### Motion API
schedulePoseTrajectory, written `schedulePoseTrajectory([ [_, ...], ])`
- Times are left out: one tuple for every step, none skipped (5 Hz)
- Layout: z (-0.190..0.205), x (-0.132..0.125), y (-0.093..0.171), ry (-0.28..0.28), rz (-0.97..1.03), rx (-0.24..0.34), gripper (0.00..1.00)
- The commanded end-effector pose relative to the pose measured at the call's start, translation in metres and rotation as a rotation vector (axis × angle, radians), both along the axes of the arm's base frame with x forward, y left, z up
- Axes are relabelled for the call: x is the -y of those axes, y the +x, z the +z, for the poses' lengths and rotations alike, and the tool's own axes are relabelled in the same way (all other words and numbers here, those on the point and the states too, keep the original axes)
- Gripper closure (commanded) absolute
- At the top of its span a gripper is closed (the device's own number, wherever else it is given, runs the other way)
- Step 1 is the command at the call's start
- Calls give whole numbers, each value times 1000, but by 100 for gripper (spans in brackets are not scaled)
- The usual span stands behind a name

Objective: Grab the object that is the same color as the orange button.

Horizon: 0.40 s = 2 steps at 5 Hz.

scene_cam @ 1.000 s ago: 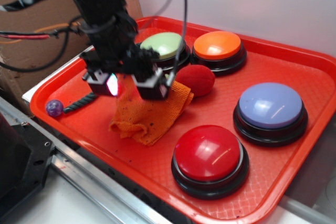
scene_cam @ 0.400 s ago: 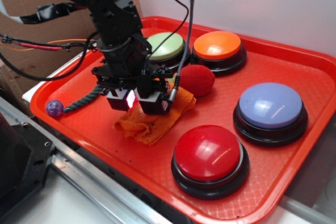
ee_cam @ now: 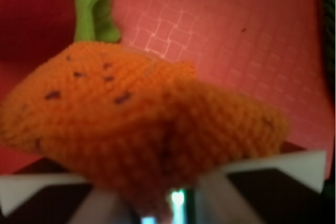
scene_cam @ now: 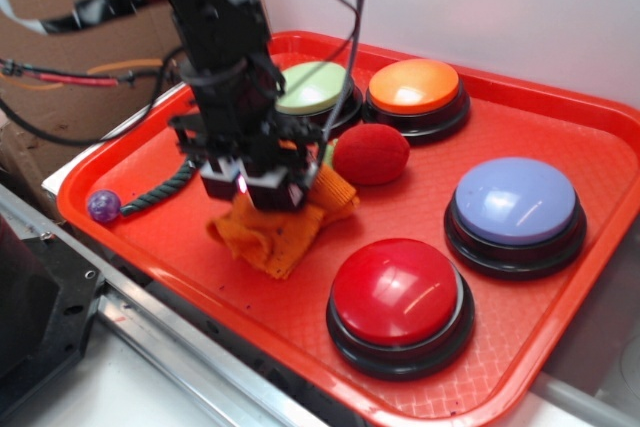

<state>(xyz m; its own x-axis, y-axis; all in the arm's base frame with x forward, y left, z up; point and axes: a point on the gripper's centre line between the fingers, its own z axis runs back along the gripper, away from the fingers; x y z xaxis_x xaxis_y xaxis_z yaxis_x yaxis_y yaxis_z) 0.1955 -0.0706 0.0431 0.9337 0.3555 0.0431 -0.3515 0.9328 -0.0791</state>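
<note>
The orange cloth [scene_cam: 270, 232] lies bunched on the red tray [scene_cam: 560, 347], left of centre. My gripper [scene_cam: 255, 197] stands straight down over it with its fingers pinched into the fabric. In the wrist view the cloth [ee_cam: 131, 124] fills the middle, dark specks on its weave, gathered into a fold between my two fingers [ee_cam: 247, 177]. The orange button [scene_cam: 415, 87] sits at the tray's back, apart from the cloth. The red plush strawberry [scene_cam: 370, 154] rests just right of the gripper, its green leaves [ee_cam: 92, 3] showing in the wrist view.
A green button [scene_cam: 310, 87] stands behind the gripper, a blue-lilac button [scene_cam: 515, 202] at the right, a red button [scene_cam: 398, 292] at the front. A dark rope with a purple ball [scene_cam: 103, 205] lies at the tray's left edge. Cardboard and cables sit behind on the left.
The gripper came down onto the cloth and its fingers closed from wide apart to pinched. The cloth went from loosely rumpled to bunched tighter under the fingers.
</note>
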Motion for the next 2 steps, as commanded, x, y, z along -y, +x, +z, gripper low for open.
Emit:
schedulePoseTrajectory([
  [74, -24, 13, -8, -39, 31, 100],
  [113, -24, 20, -43, -114, 15, 100],
])
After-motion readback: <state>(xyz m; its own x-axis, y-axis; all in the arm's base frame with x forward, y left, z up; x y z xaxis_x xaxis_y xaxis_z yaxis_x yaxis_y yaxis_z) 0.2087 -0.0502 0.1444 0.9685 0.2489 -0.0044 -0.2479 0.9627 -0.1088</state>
